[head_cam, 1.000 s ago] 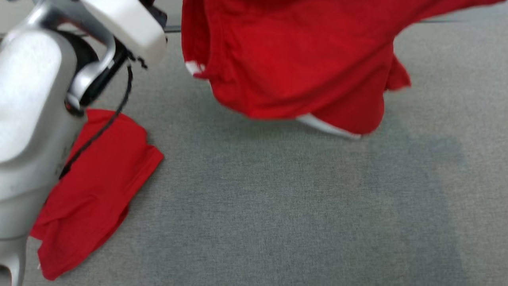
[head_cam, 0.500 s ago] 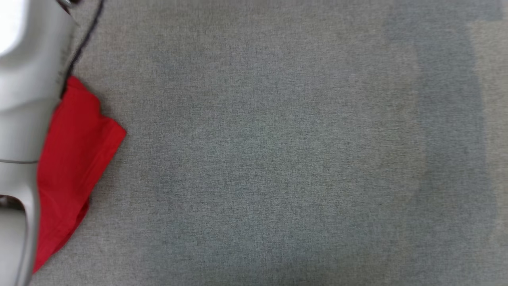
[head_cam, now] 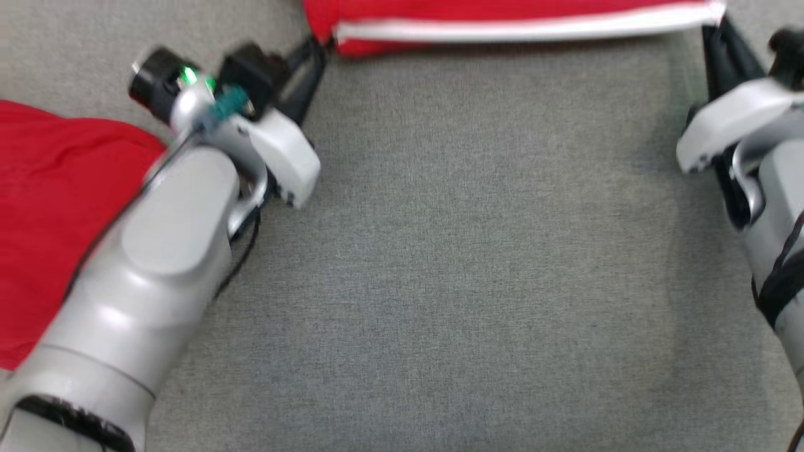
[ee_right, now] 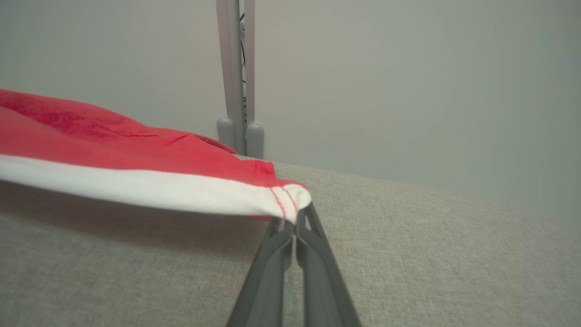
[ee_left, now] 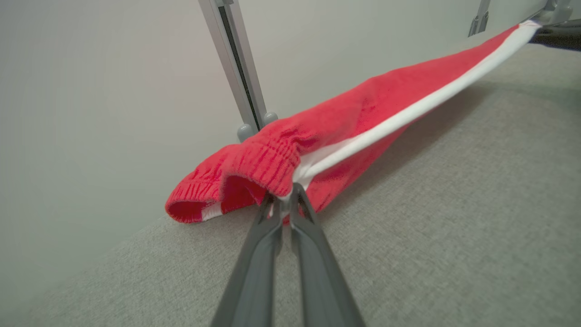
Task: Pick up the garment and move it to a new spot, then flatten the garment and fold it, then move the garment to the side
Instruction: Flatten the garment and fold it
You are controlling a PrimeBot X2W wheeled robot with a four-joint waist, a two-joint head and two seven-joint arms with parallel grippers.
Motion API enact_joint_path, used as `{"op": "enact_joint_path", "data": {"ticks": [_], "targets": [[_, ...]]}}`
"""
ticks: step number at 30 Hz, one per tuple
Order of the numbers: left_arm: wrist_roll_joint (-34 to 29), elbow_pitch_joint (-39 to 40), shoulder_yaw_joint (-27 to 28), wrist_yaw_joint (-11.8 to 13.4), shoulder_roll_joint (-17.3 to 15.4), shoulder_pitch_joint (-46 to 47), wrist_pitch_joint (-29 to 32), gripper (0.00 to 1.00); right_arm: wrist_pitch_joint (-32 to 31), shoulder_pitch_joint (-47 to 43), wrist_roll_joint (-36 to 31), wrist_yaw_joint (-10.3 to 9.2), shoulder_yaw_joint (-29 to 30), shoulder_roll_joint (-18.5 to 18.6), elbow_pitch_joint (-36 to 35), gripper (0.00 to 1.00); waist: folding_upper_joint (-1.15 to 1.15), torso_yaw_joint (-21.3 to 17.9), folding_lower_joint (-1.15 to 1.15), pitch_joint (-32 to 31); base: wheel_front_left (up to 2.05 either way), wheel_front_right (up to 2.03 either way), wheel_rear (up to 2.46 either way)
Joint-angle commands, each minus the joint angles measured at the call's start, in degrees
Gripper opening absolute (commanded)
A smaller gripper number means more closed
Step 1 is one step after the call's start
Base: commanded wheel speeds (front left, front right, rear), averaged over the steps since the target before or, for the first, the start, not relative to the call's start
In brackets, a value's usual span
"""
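Observation:
The garment (head_cam: 502,25), red shorts with a white side stripe, is stretched taut in a line across the top of the head view, just above the grey surface. My left gripper (head_cam: 317,50) is shut on its elastic waistband end (ee_left: 272,163), fingers pinched together (ee_left: 285,202). At the other end, my right gripper (head_cam: 716,34) is shut on the stitched hem corner (ee_right: 286,197), fingertips closed (ee_right: 295,222). The garment's far part is cut off by the head view's top edge.
Another red cloth (head_cam: 44,207) lies on the left, partly under my left forearm. The grey fabric surface (head_cam: 471,282) spreads between the arms. A pale wall with a metal post (ee_left: 236,68) stands close behind the garment.
The head camera has swung, so the whole picture shifted. The garment, hanging loose and bunched a second ago, is now pulled straight between both grippers, low over the surface.

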State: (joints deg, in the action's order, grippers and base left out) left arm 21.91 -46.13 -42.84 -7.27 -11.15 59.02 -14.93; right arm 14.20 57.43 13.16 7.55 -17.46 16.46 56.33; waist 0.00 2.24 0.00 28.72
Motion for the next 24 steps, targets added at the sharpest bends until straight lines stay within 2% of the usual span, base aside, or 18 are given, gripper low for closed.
{"op": "enact_joint_path", "data": {"ticks": [1,9,16,24], "targets": [[-0.28,0.35,0.01,-0.05,-0.54,-0.39,-0.33,0.0,0.41,-0.79,0.38,-0.11,-0.27,0.57,0.24,0.0,0.0,0.02,0.0,-1.86,0.0,0.0,0.0],[-3.35,3.01,-5.15,-0.16,-2.05,-11.24,-0.32,0.0,-1.02,-8.76,8.18,-0.12,-8.58,3.98,1.79,0.0,0.0,-0.15,0.0,-9.42,0.0,0.0,0.0],[-1.94,4.54,-8.12,-0.21,-1.63,-17.48,-0.26,0.0,-6.29,-15.4,17.74,-0.12,-17.95,9.16,-3.33,0.0,0.0,0.18,0.0,-14.7,0.0,0.0,0.0],[5.75,7.15,-14.65,-0.23,-2.15,-23.62,0.63,0.0,-16.41,-23.3,32.08,-0.11,-30.55,20.93,-17.09,0.0,0.0,0.85,0.0,-19.9,0.0,0.0,0.0]]}}
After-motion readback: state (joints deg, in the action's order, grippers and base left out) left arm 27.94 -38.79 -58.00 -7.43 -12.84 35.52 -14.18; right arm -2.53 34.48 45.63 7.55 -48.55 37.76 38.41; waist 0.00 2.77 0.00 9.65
